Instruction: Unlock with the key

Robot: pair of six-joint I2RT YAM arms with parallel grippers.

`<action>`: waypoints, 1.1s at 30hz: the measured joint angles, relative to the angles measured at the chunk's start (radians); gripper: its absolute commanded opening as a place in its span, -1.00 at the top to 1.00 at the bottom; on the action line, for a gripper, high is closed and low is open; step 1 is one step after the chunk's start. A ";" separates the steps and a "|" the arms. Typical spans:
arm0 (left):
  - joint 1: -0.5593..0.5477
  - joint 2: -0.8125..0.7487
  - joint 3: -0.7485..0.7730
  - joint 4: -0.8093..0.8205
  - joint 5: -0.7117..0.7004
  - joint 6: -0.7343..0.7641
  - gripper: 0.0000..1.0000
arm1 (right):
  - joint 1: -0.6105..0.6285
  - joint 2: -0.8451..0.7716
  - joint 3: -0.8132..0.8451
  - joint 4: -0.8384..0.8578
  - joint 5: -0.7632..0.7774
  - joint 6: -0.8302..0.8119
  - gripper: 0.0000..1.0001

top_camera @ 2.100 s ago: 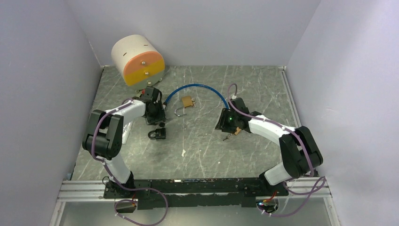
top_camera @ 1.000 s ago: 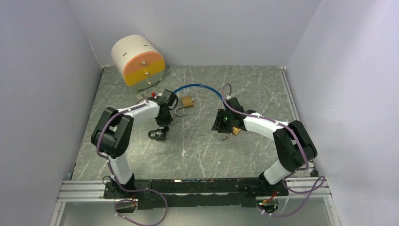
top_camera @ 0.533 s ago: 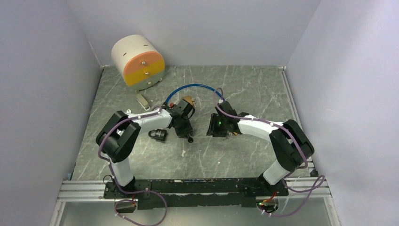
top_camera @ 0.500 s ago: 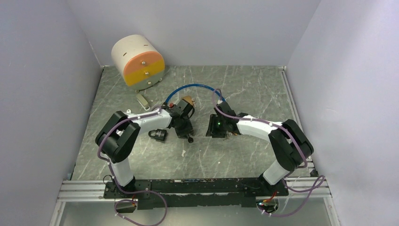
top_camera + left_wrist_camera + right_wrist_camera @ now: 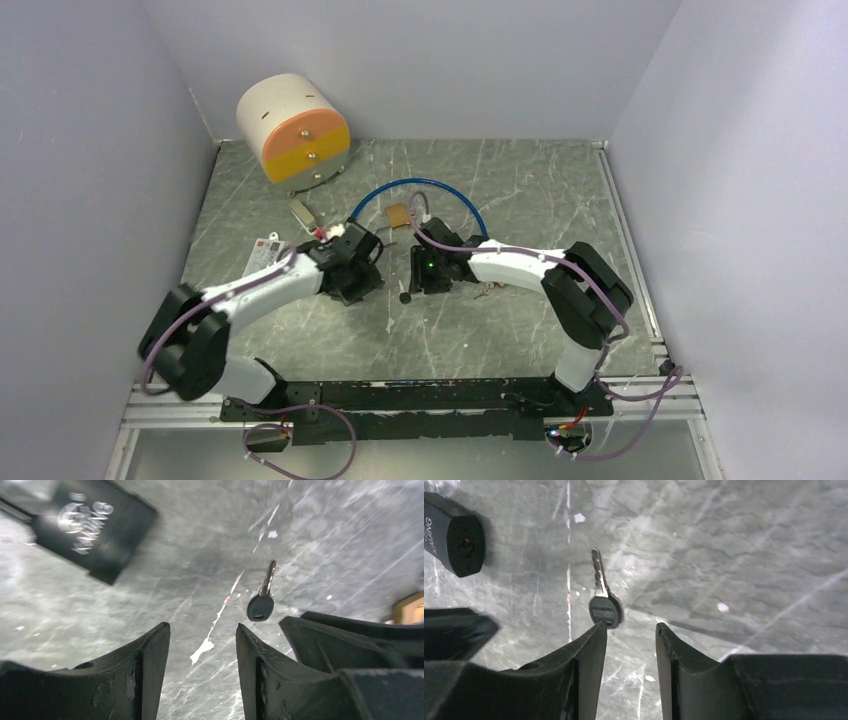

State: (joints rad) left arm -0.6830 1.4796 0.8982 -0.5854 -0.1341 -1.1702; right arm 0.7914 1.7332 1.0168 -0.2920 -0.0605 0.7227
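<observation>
Key [image 5: 405,297] loose on the counter [image 5: 520,330], neither arm is holding it.
Top view: it lies mid-counter between the two arm ends. Left wrist: left fingers [image 5: 150,665] spread, nothing in them, key just past the right tip, black padlock [image 5: 90,527] farther off to the left. Right wrist: right fingers [image 5: 589,660] spread too, key head right beside one tip.
</observation>
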 measured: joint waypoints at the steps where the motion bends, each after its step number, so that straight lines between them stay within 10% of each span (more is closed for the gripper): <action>1: 0.002 -0.054 -0.016 -0.017 -0.032 -0.016 -0.12 | 0.010 0.016 0.020 -0.010 0.001 -0.001 0.12; 18: 0.008 -0.369 -0.143 -0.217 -0.307 -0.251 -0.27 | 0.156 0.257 0.362 -0.277 0.191 -0.063 0.08; 26: 0.008 -0.367 -0.182 -0.204 -0.307 -0.269 -0.27 | 0.205 0.286 0.404 -0.354 0.299 -0.074 0.64; 33: 0.008 -0.362 -0.212 -0.149 -0.277 -0.263 -0.44 | 0.208 0.282 0.401 -0.352 0.316 -0.075 0.68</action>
State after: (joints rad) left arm -0.6754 1.1172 0.6865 -0.7345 -0.4107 -1.4330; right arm 0.9993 2.0151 1.4178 -0.6441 0.2558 0.6479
